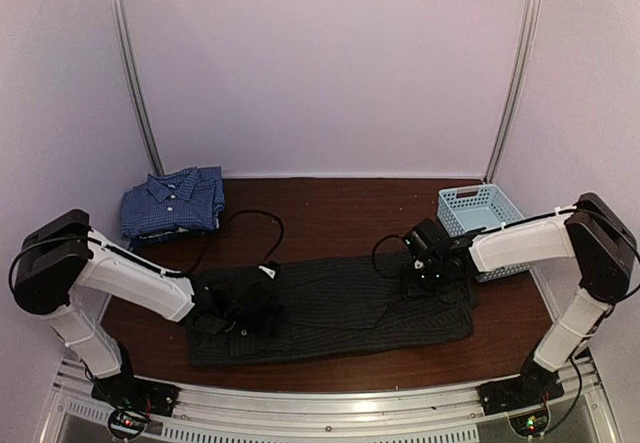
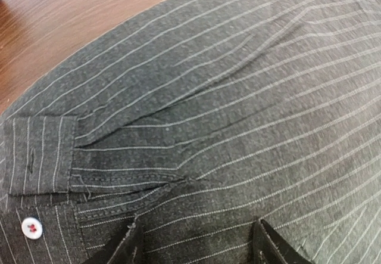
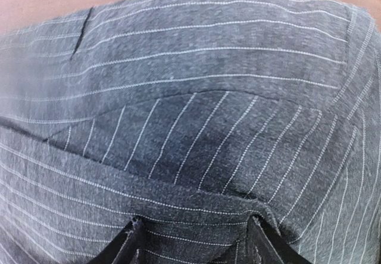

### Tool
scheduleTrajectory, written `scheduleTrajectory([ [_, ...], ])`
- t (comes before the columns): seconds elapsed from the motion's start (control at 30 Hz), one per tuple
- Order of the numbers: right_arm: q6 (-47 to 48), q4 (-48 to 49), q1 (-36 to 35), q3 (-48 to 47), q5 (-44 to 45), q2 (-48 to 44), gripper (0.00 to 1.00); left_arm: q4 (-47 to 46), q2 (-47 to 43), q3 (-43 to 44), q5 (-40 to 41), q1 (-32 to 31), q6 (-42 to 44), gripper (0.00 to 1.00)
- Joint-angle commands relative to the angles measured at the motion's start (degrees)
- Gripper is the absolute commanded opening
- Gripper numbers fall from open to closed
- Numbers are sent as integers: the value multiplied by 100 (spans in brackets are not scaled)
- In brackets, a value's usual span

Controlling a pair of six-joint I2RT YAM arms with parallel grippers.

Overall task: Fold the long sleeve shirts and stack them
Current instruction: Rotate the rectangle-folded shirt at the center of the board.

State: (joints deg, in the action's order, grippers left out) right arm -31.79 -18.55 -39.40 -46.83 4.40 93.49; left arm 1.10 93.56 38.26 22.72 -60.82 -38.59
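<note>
The black pinstriped shirt (image 1: 340, 308) lies spread flat across the middle of the table. The blue checked shirt (image 1: 172, 201) lies folded at the back left. My left gripper (image 1: 255, 313) is down on the black shirt's left part, with its jaws open and its fingertips (image 2: 128, 245) resting on the cloth beside a cuff with a white button (image 2: 31, 227). My right gripper (image 1: 425, 271) is down on the shirt's right far edge. Its jaws are open, its fingertips (image 3: 132, 240) stand either side of a raised fold (image 3: 196, 213), and nothing is pinched.
A light blue plastic basket (image 1: 480, 218) stands at the back right, just beyond my right arm. Black cables loop over the wooden table (image 1: 330, 208) behind the shirt. White walls enclose the back and sides.
</note>
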Motion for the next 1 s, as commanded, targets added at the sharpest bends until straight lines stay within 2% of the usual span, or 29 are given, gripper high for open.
scheduleTrajectory([
  [0.0, 590, -35, 134, -435, 96, 911, 58, 842, -57, -348, -148, -34, -210, 64],
  [0.3, 1503, 264, 310, -2620, 120, 2865, 58, 687, -224, -117, -403, -458, -227, 66],
  [0.57, 2305, 203, 697, -4850, -239, 4391, 59, 384, 678, 850, -730, -579, 104, 66],
  [0.67, 2486, 108, 862, -5334, -271, 4468, 61, 384, 1122, 1396, -802, -580, 411, 66],
  [0.77, 2455, -147, 1059, -5730, -673, 4429, 61, 509, 1454, 1992, -871, -589, 596, 66],
  [0.97, 2426, -452, 1241, -5559, -484, 3857, 65, 618, 1450, 2384, -890, -589, 758, 67],
])
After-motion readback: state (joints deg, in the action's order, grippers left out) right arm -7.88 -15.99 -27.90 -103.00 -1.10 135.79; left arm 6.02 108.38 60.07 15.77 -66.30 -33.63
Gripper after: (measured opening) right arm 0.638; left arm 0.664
